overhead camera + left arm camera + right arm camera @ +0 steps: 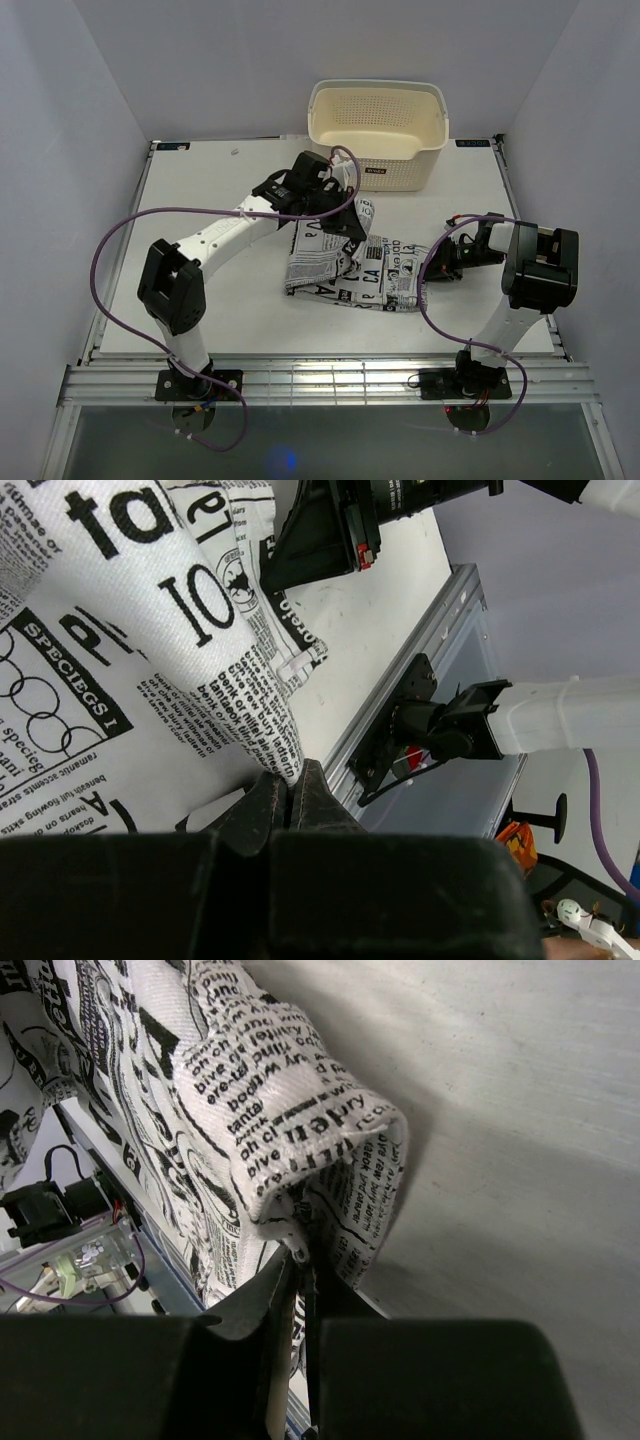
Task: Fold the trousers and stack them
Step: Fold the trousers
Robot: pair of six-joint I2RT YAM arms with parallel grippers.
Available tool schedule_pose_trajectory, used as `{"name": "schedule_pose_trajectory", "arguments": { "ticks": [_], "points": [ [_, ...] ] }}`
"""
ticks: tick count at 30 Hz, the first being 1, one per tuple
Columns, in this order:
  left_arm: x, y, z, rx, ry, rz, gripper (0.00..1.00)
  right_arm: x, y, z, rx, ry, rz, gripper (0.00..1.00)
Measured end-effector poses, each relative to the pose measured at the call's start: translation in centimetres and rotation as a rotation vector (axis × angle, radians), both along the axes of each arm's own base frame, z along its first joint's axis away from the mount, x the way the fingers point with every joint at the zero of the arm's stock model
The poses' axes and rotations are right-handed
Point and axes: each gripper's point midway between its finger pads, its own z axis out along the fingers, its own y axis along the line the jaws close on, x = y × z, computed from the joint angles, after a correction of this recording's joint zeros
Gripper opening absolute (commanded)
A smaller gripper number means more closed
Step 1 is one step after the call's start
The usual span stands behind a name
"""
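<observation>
White worktop [200, 300] boxed in by plain pale walls: fold seemingly under way, nothing stacked yet.
Newsprint trousers [345, 270] lie mostly flat in a folded strip between the two arms, one part lifted over the rest, edges uneven; the left end effector [290, 788] is pinched closed on a cloth edge, the right end effector [305, 1258] likewise clamps a rolled hem. Flattening, further folds and stacking look to remain. A cream perforated basket [378, 130] sits beyond the left end effector.
</observation>
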Motion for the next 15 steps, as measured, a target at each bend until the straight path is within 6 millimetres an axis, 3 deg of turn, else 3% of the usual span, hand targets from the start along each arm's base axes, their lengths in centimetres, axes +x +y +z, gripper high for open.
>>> {"name": "schedule_pose_trajectory", "arguments": {
  "ticks": [9,15],
  "points": [
    [-0.1,-4.2,-3.4,0.017,0.048,0.01,0.0,0.0,0.0,0.0,0.002,-0.002,0.0,0.08],
    [-1.2,-7.0,-5.4,0.048,0.063,0.002,0.0,0.0,0.1,0.0,0.004,-0.009,0.0,0.08]
  ]
}}
